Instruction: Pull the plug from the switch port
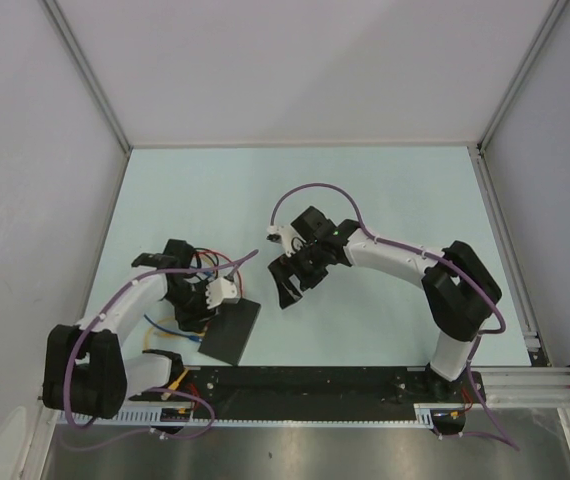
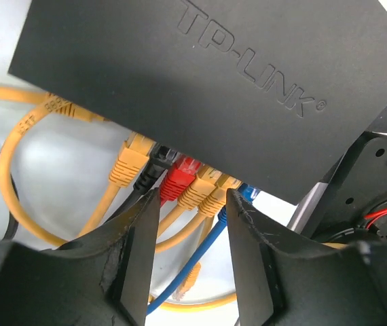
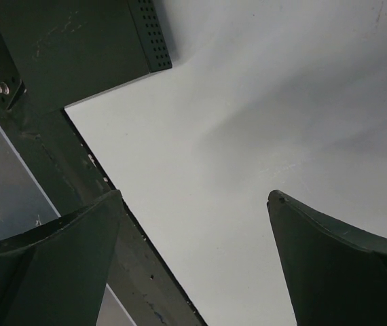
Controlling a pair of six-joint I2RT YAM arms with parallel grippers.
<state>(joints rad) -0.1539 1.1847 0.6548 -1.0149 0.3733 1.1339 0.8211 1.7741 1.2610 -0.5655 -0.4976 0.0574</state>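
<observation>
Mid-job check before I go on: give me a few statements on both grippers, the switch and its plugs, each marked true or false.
1. The right gripper is open with nothing between its fingers. True.
2. Every socket of the switch is empty. False: a row of plugs sits in the sockets along its edge.
3. A red plug sits in that row. True.
4. The left gripper is shut on the blue cable. False: its fingers are apart, lined up with the yellow plugs beside the red one and clamped on nothing.
</observation>
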